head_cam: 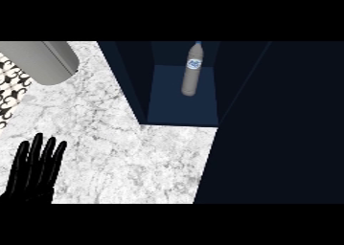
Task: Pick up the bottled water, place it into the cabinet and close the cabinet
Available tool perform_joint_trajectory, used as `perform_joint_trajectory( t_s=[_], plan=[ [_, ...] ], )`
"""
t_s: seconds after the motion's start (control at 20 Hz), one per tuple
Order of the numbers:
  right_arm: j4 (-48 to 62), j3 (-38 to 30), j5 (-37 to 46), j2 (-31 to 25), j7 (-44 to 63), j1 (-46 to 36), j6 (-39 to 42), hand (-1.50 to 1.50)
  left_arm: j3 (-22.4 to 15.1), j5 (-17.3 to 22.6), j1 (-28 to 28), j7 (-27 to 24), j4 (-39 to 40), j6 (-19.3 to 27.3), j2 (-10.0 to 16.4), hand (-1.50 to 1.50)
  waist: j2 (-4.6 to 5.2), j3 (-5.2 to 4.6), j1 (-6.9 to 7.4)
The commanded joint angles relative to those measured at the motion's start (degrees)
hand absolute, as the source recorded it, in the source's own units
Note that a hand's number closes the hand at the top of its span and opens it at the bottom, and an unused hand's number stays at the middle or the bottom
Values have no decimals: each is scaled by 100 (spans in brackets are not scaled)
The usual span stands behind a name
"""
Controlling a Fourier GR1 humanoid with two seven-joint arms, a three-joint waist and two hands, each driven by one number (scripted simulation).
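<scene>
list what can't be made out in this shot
1. The right hand shows nowhere in the head view.
2. The label on the bottled water is too small to read.
3. The dark door covers everything to the right of the cabinet.
4. The grey rounded object is cut off by the top edge, so it can't be identified.
5. The left hand rests open at lower left; the lower edge cuts off its forearm.

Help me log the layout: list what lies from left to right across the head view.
left hand, resting open at the lower left → bottled water inside the cabinet → dark cabinet door, open at the right
</scene>
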Motion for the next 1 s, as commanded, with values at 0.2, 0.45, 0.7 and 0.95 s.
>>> perform_joint_trajectory(
  t_s=[0.2, 0.45, 0.7, 0.95],
  plan=[
    [331, 684, 623, 662, 532, -913, -923, 150, 161, 140, 272, -127, -48, -294, 131, -150, -1, -8, 48],
    [646, 543, 389, 655, 396, -1167, -818, 150, 321, 235, 185, -94, -30, -393, 204, -150, 68, -9, 171],
    [652, 395, 263, 653, 409, -1210, -780, 150, 376, 265, 229, -150, -5, -593, 294, -150, 92, -17, 237],
    [676, 222, -39, 653, 363, -1080, -877, 150, 442, 296, 280, -197, -41, -697, 342, -150, 159, -14, 324]
  ],
)
